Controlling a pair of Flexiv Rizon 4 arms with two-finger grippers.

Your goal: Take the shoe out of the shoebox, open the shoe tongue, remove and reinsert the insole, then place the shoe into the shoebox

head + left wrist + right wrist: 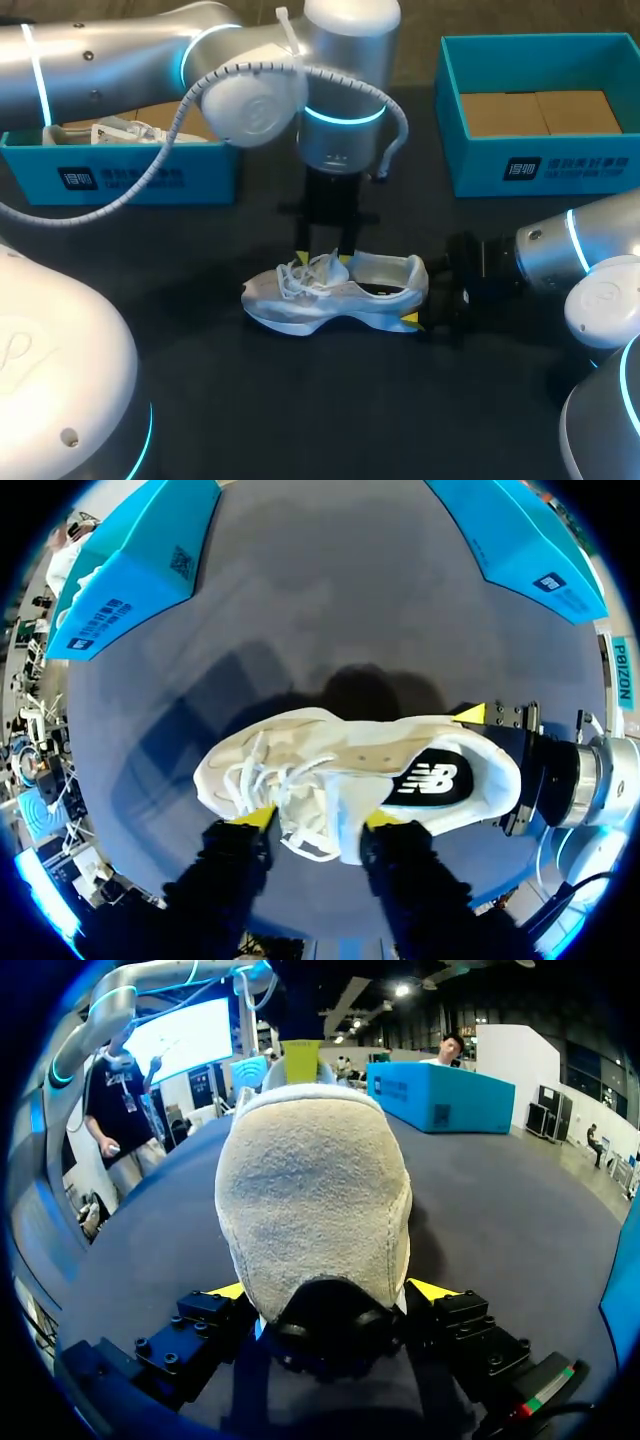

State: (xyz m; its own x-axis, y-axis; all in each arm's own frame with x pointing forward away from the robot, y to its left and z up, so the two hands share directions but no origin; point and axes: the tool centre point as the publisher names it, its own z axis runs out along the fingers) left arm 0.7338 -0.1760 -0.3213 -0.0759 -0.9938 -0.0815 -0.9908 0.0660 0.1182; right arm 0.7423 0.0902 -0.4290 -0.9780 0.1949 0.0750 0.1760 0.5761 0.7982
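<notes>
A white shoe (335, 293) is sitting on the dark table (300, 400), toe pointing left. My left gripper (325, 258) is hanging at its laces; my right gripper (425, 298) is clasping its heel. The left shoebox (120, 178) and right shoebox (545, 165) are standing farther back.

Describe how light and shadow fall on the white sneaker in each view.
Head view: the white mesh sneaker stands bright against the dark table, and sheen streaks the silver left arm. Left wrist view: broad soft shadows lie on the table beyond the sneaker. Right wrist view: its heel is evenly lit, shaded low down where the right gripper's fingers clamp it.
</notes>
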